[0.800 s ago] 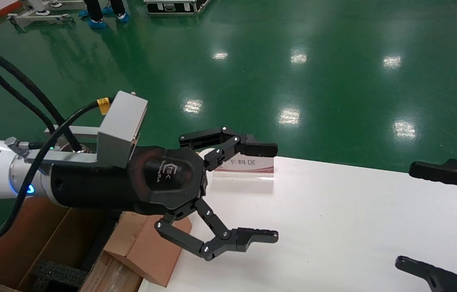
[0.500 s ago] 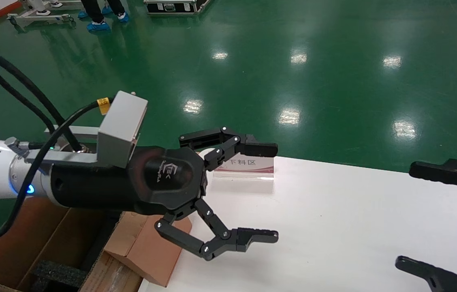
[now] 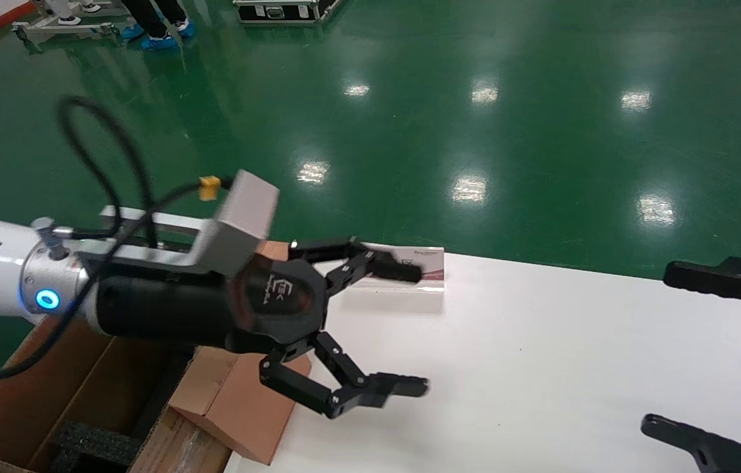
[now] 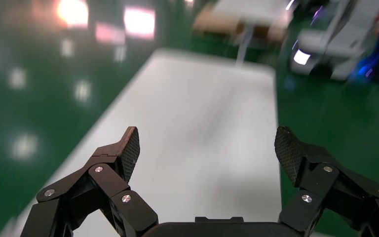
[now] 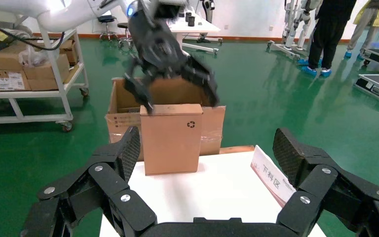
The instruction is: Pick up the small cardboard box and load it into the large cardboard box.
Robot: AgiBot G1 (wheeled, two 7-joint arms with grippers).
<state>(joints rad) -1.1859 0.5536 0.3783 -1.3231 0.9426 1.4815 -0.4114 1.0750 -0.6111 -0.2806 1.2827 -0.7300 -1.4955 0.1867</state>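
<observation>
The left arm reaches in from the left side, stretched out level over the left end of the white table (image 3: 541,341). Its white sleeve ends in a black wrist with a blue ring light (image 3: 46,299) and a grey camera block (image 3: 242,220) on top. A black cable (image 3: 98,164) loops up above the arm. The left gripper (image 3: 403,328) points to the right, across the table. Its two black fingers are spread wide apart, one far and one near, and nothing is between them. In the left wrist view the same left gripper (image 4: 207,158) shows its ridged pads (image 4: 131,148) far apart, with bare white table between them.

The small cardboard box (image 3: 239,401) stands on the left end of the table, just under and behind the left gripper's body. In the right wrist view the small cardboard box (image 5: 171,138) stands upright with a little black recycling mark near its top corner, and the left gripper hangs just above its top edge, not holding it.

The large cardboard box (image 3: 35,394) sits on the floor at the left end of the table, right next to the small one. It is open, with black foam (image 3: 94,441) inside. In the right wrist view the large cardboard box (image 5: 118,111) stands behind the small one.

A small sign card (image 3: 426,272) stands at the far edge of the table, close to the far finger.

The right gripper (image 3: 692,358) waits at the right edge, over the right end of the table, fingers wide apart and holding nothing
</observation>
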